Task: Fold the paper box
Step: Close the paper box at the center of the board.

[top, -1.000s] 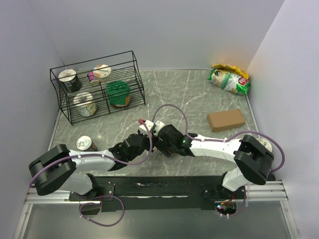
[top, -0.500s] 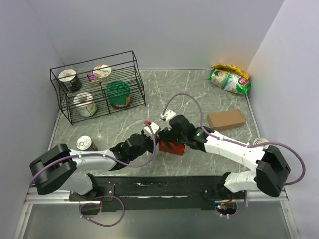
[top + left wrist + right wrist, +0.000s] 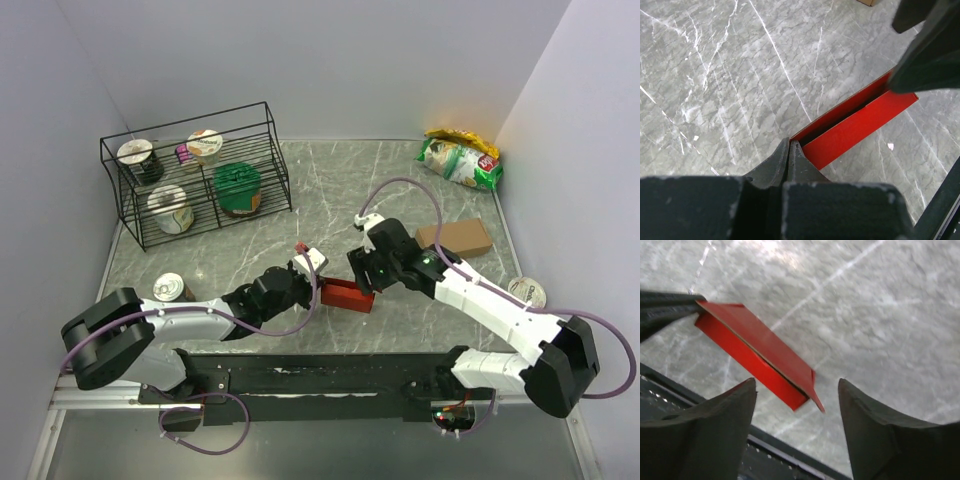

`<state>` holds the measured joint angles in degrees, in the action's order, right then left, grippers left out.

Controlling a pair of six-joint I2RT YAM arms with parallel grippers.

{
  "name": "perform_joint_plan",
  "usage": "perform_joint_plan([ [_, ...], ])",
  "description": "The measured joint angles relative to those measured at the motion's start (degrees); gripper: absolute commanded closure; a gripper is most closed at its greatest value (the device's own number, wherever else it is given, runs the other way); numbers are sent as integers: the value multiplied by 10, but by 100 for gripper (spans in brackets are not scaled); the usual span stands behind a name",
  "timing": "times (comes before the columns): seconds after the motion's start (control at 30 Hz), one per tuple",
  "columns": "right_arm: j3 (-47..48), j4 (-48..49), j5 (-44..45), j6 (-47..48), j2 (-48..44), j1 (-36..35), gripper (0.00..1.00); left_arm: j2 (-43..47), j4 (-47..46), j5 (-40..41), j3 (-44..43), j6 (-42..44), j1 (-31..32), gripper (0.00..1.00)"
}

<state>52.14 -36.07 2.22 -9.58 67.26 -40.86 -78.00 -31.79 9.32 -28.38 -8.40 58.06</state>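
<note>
The box (image 3: 345,296) is bright red thin card, a long narrow flat shape. It sits low over the grey marbled tabletop (image 3: 340,190) near the front edge, between the two arms; whether its whole underside rests on the stone I cannot tell.

From the left wrist the box (image 3: 855,122) shows two red panels slightly apart, with a dark slot between them along its length. From the right wrist the box (image 3: 755,352) shows a glossy top panel, a pale raw edge under it, and a small pointed flap sticking out at the near corner.

The left pincer (image 3: 312,284) is shut on the box's left corner, its tips (image 3: 790,148) pressed together over the card. The right pincer (image 3: 362,276) stands wide open, its fingers (image 3: 725,415) either side of the box's other end with a gap on both sides, gripping nothing.
</note>
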Motion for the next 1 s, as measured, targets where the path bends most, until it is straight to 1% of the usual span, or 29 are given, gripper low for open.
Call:
perform_joint_plan([
  [0.07,0,-15,0,-3,-9,4,37,2,2,-1,0,2,0,99],
  [0.2,-2,-31,-1,-4,-12,11,48,2,3,0,0,3,0,99],
  [0.3,-6,-38,-1,-4,-12,14,52,3,5,-1,0,4,1,99],
  [0.47,-16,-49,-1,-4,-7,14,55,6,10,-1,0,5,2,99],
  [0.57,-16,-56,-1,-4,-2,14,61,6,11,-1,0,7,2,99],
  [0.67,-16,-57,-2,-4,4,14,74,6,11,-1,-1,7,2,99],
  [0.7,-16,-57,-1,-4,5,14,80,6,12,-1,-1,7,2,99],
  [0.77,-16,-58,-1,-4,5,14,83,6,15,-1,-3,7,2,99],
  [0.8,-16,-59,-1,-4,5,14,88,6,16,-1,-3,7,2,99],
  [1.0,-16,-59,-1,-11,5,14,96,6,27,2,-9,2,3,99],
])
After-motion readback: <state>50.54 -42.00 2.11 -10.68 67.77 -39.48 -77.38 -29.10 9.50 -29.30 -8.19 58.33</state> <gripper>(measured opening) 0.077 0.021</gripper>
